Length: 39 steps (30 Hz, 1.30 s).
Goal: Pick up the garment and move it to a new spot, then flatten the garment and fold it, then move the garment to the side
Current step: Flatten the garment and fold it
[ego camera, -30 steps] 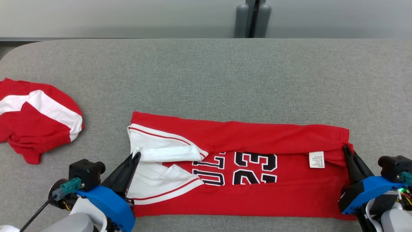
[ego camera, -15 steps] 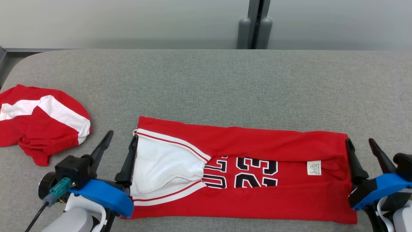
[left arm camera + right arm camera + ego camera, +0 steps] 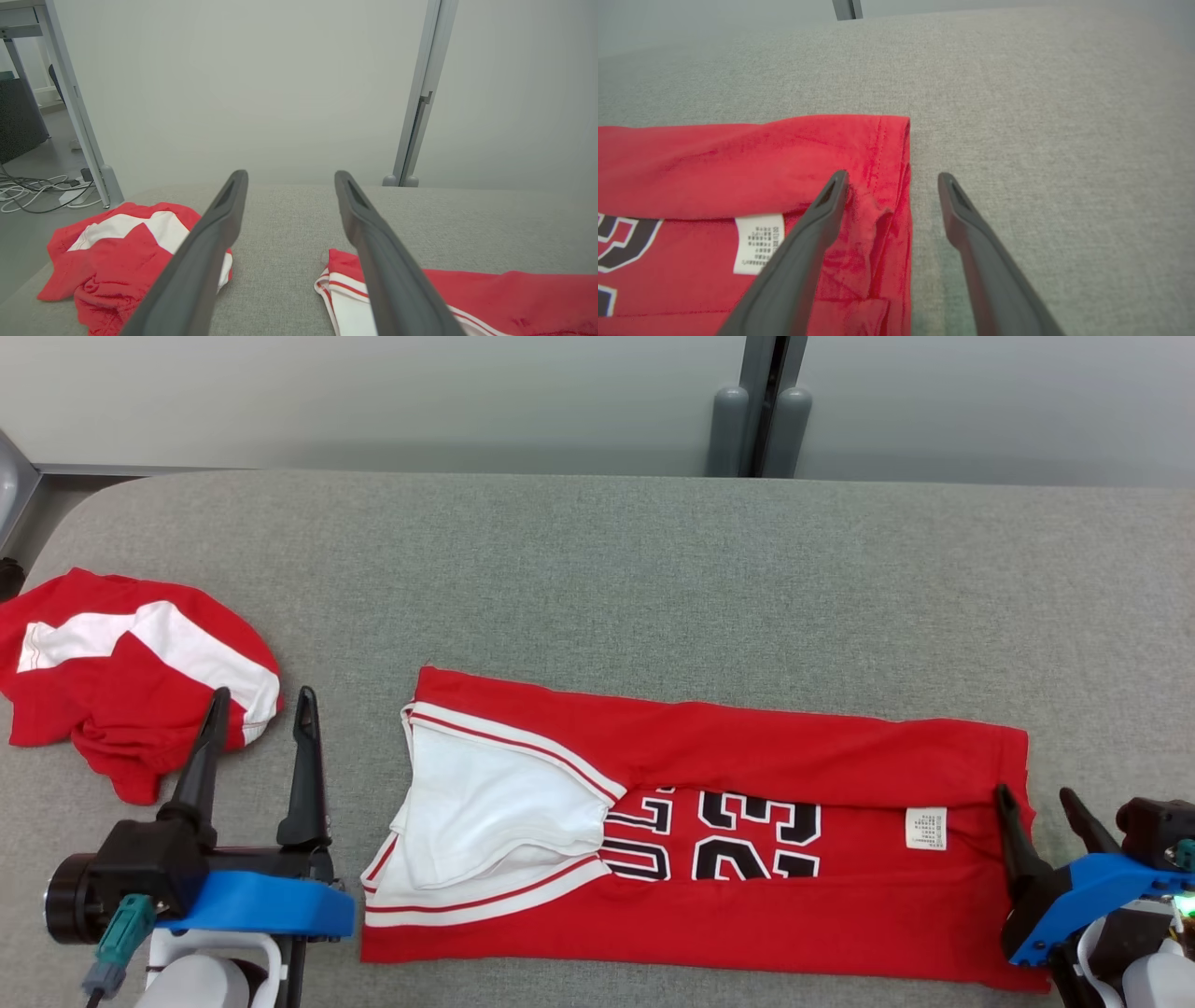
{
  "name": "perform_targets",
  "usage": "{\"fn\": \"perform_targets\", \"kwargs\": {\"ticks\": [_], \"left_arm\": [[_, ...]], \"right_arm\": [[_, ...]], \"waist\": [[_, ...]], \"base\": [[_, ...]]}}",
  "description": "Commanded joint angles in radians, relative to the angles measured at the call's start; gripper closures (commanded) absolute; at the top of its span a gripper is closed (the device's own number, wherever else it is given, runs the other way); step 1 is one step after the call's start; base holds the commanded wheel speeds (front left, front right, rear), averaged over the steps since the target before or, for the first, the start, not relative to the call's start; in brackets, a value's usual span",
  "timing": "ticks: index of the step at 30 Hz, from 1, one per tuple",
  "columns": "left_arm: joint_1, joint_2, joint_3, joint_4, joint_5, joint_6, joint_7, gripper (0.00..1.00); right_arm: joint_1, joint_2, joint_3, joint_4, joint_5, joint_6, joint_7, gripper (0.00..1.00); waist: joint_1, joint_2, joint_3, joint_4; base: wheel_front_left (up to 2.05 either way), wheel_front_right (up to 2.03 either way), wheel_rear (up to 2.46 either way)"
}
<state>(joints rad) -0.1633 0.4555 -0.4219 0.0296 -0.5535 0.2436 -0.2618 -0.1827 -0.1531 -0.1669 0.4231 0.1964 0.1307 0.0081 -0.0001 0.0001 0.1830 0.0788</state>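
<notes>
The garment (image 3: pixel 747 756) is a red jersey with white trim and black numerals. It lies folded lengthwise into a long strip across the near part of the grey table (image 3: pixel 597 569). My left gripper (image 3: pixel 261 705) stands open just left of the jersey's white-trimmed end (image 3: pixel 345 289), clear of the cloth. My right gripper (image 3: pixel 1036 793) is open at the jersey's right hem (image 3: pixel 887 154). One of its fingers (image 3: pixel 822 219) lies over the red cloth beside the white label (image 3: pixel 756 242); the other is over bare table.
A second red and white garment (image 3: pixel 121 681) lies crumpled at the table's left edge, also seen in the left wrist view (image 3: pixel 117 247). A grey post (image 3: pixel 766 420) stands behind the table's far edge. Cables (image 3: pixel 32 191) lie on the floor beyond the left end.
Both grippers have opened and let go of the jersey's ends. The left gripper has drawn away leftward. The white flap at the jersey's left end has spread flatter. The camera has shifted.
</notes>
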Motion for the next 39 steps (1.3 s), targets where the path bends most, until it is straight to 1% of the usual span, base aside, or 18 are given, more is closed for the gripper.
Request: {"fn": "perform_targets", "kwargs": {"ticks": [1,7,11,15,16,17,18,19,22,25,29,35,39], "left_arm": [[0.019,-0.020,0.032,-0.003,0.029,-0.014,-0.004,0.00],[0.085,-0.135,0.204,0.002,0.141,-0.065,-0.004,0.00],[0.109,-0.197,0.277,0.012,0.213,-0.111,-0.004,0.00],[0.120,-0.245,0.337,0.027,0.277,-0.154,-0.004,0.00],[0.123,-0.255,0.346,0.034,0.291,-0.165,-0.004,0.00],[0.124,-0.261,0.355,0.039,0.312,-0.173,-0.004,0.00],[0.126,-0.266,0.364,0.044,0.328,-0.181,-0.004,0.00],[0.129,-0.275,0.372,0.049,0.337,-0.188,-0.004,0.00],[0.135,-0.295,0.401,0.058,0.366,-0.210,-0.004,0.00],[0.137,-0.312,0.424,0.063,0.391,-0.227,-0.004,0.00],[0.141,-0.328,0.447,0.068,0.417,-0.247,-0.004,0.00],[0.144,-0.347,0.475,0.075,0.442,-0.274,-0.004,0.00],[0.149,-0.355,0.491,0.074,0.459,-0.284,-0.004,0.00]], "right_arm": [[-0.016,0.003,-0.004,0.017,-0.009,0.000,0.006,0.00],[-0.013,0.026,-0.016,0.085,-0.015,0.000,0.014,0.00],[0.012,0.046,-0.010,0.107,-0.013,0.000,0.014,0.00],[0.035,0.062,0.004,0.121,-0.003,0.000,0.023,0.00],[0.042,0.066,0.010,0.126,0.001,0.000,0.031,0.24],[0.045,0.070,0.016,0.128,0.002,0.000,0.035,0.64],[0.047,0.072,0.019,0.125,0.004,0.000,0.032,0.87],[0.048,0.073,0.021,0.122,0.006,0.000,0.029,1.00],[0.038,0.072,0.020,0.103,0.014,0.000,0.012,1.00],[0.029,0.050,0.004,0.088,0.017,0.000,-0.001,1.00],[0.027,0.007,-0.041,0.073,0.018,-0.001,-0.009,1.00],[0.039,-0.063,-0.134,0.037,0.008,-0.001,-0.007,1.00],[0.046,-0.074,-0.157,-0.006,-0.002,-0.001,0.010,1.00]], "waist": [[0.0001,-0.0001,0.002,0.002],[0.0001,-0.0001,0.002,0.002],[0.0001,-0.0001,0.000,0.004],[0.0001,-0.0001,-0.002,0.003],[0.0001,-0.0001,-0.003,0.002],[0.0001,-0.0001,-0.005,0.001],[0.0001,-0.0001,-0.007,-0.001],[0.0001,-0.0001,-0.008,-0.002],[0.0001,-0.0001,-0.013,-0.006],[0.0001,-0.0001,-0.016,-0.008],[0.0001,-0.0001,-0.021,-0.009],[0.0001,-0.0001,-0.023,-0.012],[0.0001,-0.0001,-0.024,-0.018]], "base": [[0.00,0.00,0.00],[0.00,0.00,0.00],[0.00,0.00,0.00],[0.00,0.00,0.00],[0.00,0.00,0.00],[0.00,0.00,0.00],[0.00,0.00,0.00],[0.00,0.00,0.00],[0.00,0.00,0.00],[0.00,0.00,0.00],[0.00,0.00,0.00],[0.00,0.00,0.00],[0.00,0.00,0.00]]}}
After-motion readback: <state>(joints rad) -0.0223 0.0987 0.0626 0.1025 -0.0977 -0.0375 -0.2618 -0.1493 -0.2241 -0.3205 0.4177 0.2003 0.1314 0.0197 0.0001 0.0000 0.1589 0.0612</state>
